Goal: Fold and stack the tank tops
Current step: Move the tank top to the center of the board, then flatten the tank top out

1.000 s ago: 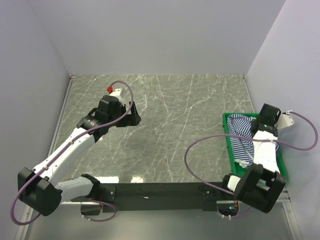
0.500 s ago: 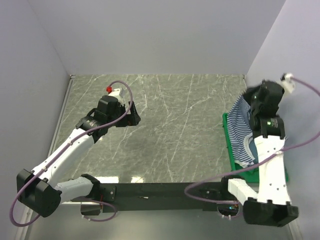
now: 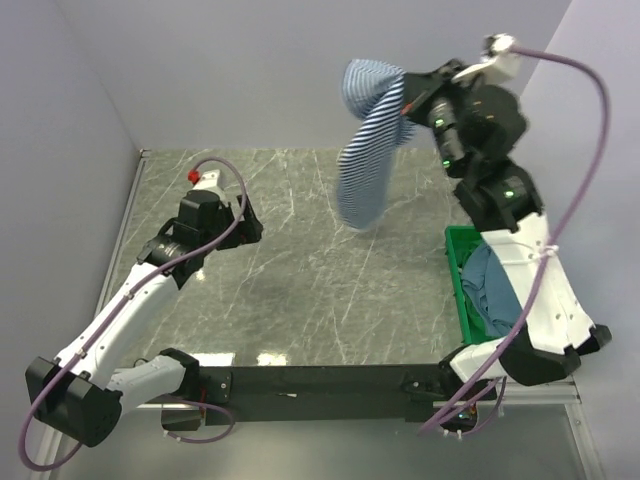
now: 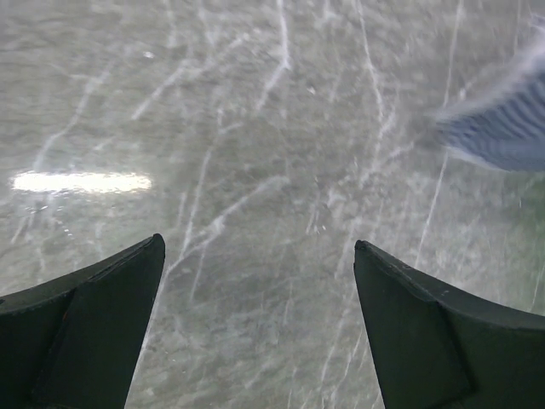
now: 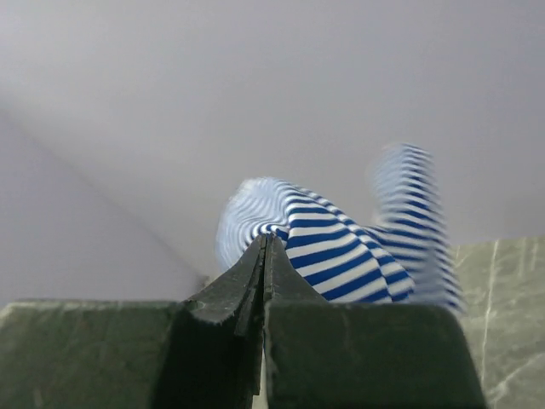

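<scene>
Striped top (image 3: 368, 150): soft, limp, light; take your hold at a hem corner
Right jaws: pinched tight on it
Left jaws: spread wide, empty

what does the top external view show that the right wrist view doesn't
Only top external: the left gripper, open, on the left side, and the green crate with the teal tank top lying in it. Only right wrist: a close look at the right gripper, jaws pressed together on a fold of the striped tank top. Both: the striped tank top hanging in the air from the raised right gripper, part of the marble table, and the pale wall behind.
</scene>
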